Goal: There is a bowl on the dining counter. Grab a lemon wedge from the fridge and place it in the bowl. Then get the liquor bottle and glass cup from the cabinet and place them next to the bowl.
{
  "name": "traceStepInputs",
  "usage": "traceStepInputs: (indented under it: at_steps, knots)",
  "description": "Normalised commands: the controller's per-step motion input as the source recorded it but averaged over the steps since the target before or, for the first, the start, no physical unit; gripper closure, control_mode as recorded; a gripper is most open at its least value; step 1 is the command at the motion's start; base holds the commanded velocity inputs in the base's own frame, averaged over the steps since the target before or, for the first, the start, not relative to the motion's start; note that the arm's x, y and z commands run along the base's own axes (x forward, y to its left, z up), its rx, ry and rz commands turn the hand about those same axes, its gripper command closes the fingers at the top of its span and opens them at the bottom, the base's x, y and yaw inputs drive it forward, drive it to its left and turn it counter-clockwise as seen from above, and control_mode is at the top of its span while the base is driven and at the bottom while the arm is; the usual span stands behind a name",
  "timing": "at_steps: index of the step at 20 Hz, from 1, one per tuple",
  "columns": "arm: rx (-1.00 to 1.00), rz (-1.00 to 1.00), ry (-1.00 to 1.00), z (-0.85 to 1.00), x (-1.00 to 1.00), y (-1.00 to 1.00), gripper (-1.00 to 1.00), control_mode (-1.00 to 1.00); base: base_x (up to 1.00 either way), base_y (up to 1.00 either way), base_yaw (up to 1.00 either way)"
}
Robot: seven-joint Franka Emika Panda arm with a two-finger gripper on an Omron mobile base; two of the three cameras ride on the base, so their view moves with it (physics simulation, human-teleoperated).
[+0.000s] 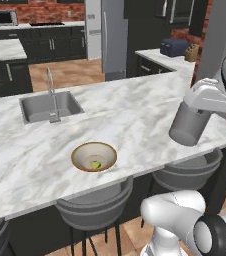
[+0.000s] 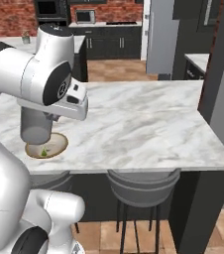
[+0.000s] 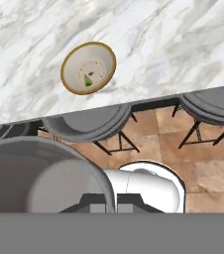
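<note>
- The bowl sits on the marble tabletop near its front edge, and the lemon wedge lies inside it, a small green-yellow piece on the bowl's floor.
- The left base view gives the widest look: a sink with a faucet is set into the tabletop behind and to the left of the bowl, and a toaster stands on a far counter.
- In the right base view the grey glass cup in the gripper covers the upper left part of the bowl, so its front and right rim, much of its inside and the wedge show.
- The hand view looks down on the bowl whole, with the wedge in its middle, and shows the stools tucked under the tabletop's edge.
- The gripper's fingertips cannot be made out in any view; the grey glass cup in the gripper fills the lower left of the hand view. The jaws are closed, and the wall of the glass cup is held between them.
</note>
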Motion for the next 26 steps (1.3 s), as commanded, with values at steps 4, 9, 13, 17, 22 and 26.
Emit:
traceStepInputs:
  at_steps: [4,9,13,17,22,26]
  knots:
    - [0.0,0.0,0.0,0.0,0.0,0.0,1.0,1.0,0.94,0.0,0.1]
    - [-0.01,0.01,0.0,-0.19,0.36,-0.03,1.0,-1.0,0.51,0.0,0.01]
    - [-0.06,0.01,0.0,-0.68,0.99,-0.04,1.0,-1.0,0.0,0.0,0.0]
    - [-0.08,0.0,0.0,-0.84,1.0,0.0,1.0,-1.0,0.0,0.0,0.0]
    - [-0.07,0.0,0.0,-0.93,0.93,0.0,1.0,-1.0,0.0,0.0,0.0]
    - [-0.04,0.02,-0.02,-0.71,0.63,0.0,1.0,-1.0,0.0,0.0,0.0]
